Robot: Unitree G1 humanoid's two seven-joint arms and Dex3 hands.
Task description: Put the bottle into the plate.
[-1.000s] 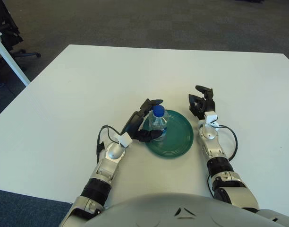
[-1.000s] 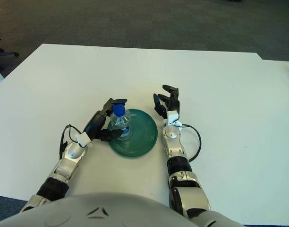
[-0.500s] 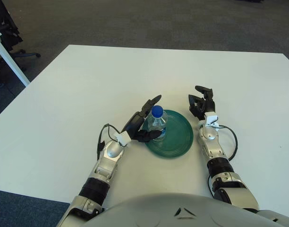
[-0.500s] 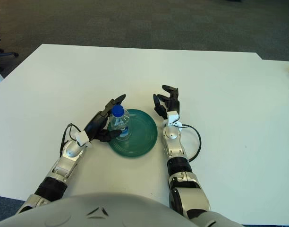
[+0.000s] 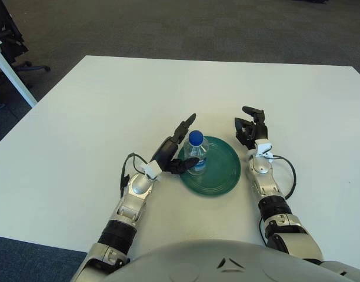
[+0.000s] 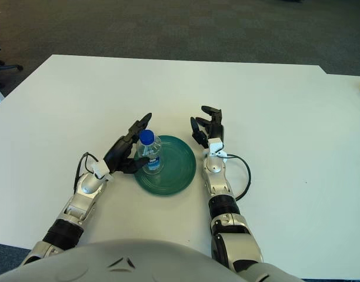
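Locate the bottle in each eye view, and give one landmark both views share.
Left eye view: the bottle stands upright on the left part of the green plate, just right of centre, with the left hand open beside it.
Right eye view: the bottle shows left of centre, on the same part of the plate.
Shared landmark: the right hand, beyond the plate's right rim.

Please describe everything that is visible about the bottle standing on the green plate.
The bottle is a small clear plastic one with a blue screw cap on top and a label band low around its body. It stands upright on the left part of the green plate, which lies on the white table. The left hand is just beside it with fingers spread open; whether the lower finger touches it cannot be told.
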